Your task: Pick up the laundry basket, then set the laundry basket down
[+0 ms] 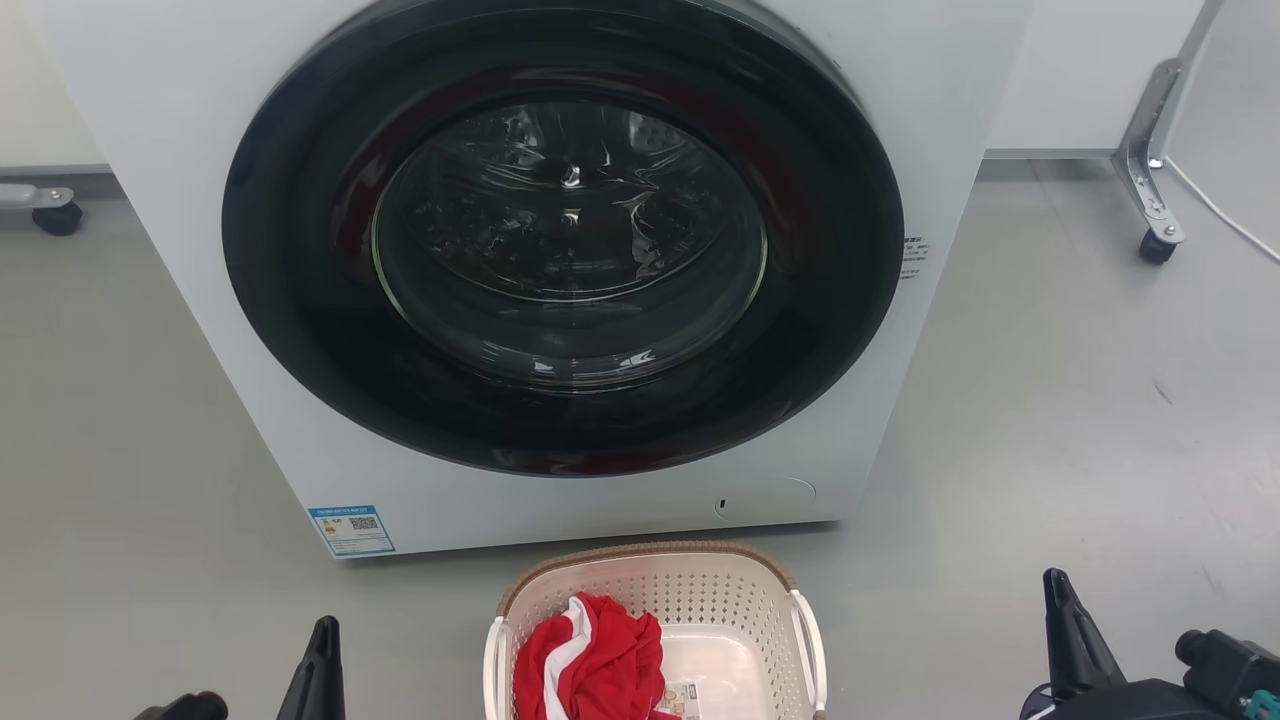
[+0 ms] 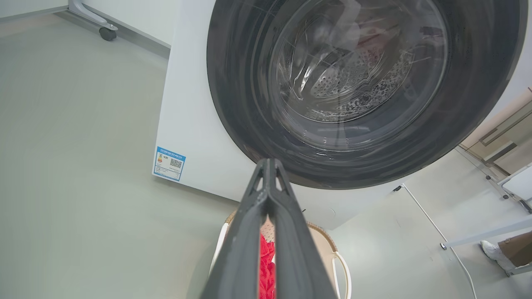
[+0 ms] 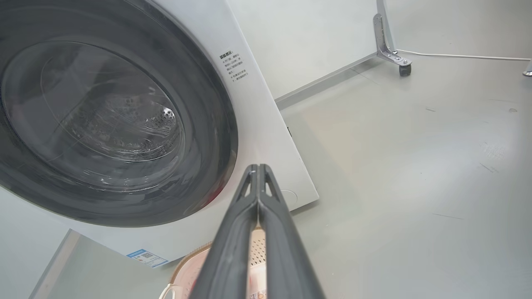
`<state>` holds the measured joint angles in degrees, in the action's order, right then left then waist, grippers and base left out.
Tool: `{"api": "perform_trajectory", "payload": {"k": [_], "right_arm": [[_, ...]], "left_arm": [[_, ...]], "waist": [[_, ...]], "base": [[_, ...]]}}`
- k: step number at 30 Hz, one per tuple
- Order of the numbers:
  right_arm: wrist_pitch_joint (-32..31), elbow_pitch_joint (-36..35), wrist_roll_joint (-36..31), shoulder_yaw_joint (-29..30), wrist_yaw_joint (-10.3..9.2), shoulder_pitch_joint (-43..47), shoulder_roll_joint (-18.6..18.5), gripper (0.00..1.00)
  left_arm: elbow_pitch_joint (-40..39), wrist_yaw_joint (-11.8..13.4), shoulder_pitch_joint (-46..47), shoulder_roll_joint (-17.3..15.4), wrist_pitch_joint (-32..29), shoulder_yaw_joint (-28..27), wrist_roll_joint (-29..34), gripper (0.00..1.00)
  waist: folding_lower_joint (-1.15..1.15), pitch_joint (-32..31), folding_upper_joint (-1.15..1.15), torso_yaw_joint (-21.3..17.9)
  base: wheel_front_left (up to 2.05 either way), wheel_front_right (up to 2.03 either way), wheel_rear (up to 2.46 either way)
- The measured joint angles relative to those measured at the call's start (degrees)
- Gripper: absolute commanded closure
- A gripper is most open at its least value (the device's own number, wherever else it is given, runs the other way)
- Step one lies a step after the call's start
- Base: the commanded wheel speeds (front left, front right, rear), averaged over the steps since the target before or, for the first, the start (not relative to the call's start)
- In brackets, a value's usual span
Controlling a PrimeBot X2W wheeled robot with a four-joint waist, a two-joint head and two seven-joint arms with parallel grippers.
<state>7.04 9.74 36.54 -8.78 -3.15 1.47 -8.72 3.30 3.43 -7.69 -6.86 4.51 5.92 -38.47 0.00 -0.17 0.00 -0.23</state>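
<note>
Sitting before the washing machine (image 1: pixel 180 150), the laundry basket (image 1: pixel 740 600) is holding a red-and-white garment (image 1: pixel 600 665); left gripper (image 2: pixel 269 166) and right gripper (image 3: pixel 257 170) are hovering, fingers pressed together.

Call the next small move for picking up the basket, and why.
Probably open the left hand and right hand first: both are shut tight in the wrist views. They sit apart from the basket, one to each side, and its white handles are untouched. Shut hands can't take them.
</note>
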Motion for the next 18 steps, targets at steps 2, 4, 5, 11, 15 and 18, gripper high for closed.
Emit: {"api": "perform_trajectory", "payload": {"k": [2, 4, 5, 11, 15, 18], "right_arm": [[-0.2, 0.0, 0.7, 0.3, 0.13, -0.1, 0.1, 1.0], [-0.6, 0.3, 2.1, 0.7, 0.16, -0.2, 0.3, 1.0], [-0.9, 0.4, 3.1, 0.9, 0.35, -0.3, 0.3, 1.0], [-2.0, 1.0, 7.6, 2.3, 1.22, -1.1, 0.8, 1.0], [-2.8, 1.4, 10.6, 3.2, 1.76, -1.2, 1.2, 1.0], [-3.5, 1.7, 12.6, 3.9, 2.2, -1.3, 1.4, 1.0]], "left_arm": [[0.2, -0.2, 0.2, 0.1, -0.3, -0.2, -0.8, 1.0], [0.5, -0.5, 0.5, 0.2, -0.5, -0.4, -1.8, 1.0], [0.6, -0.5, 0.6, 0.2, -0.7, -0.6, -2.5, 1.0], [1.8, -1.5, 1.7, 0.6, -1.5, -1.6, -7.4, 1.0], [2.5, -2.0, 2.1, 0.8, -2.4, -2.1, -9.8, 1.0], [3.1, -2.5, 2.8, 1.0, -2.7, -2.6, -12.1, 1.0]], "waist": [[0.0, 0.0, 0.0, 0.0], [0.0, 0.0, 0.0, 0.0], [0.0, 0.0, 0.0, 0.0], [0.0, 0.0, 0.0, 0.0], [0.0, 0.1, 0.0, 0.0], [0.0, 0.1, 0.0, 0.1]], "base": [[0.0, 0.0, 0.0], [0.0, 0.0, 0.0], [0.0, 0.0, 0.0], [0.0, 0.0, 0.0], [0.0, 0.0, 0.0], [0.0, 0.0, 0.0]]}}
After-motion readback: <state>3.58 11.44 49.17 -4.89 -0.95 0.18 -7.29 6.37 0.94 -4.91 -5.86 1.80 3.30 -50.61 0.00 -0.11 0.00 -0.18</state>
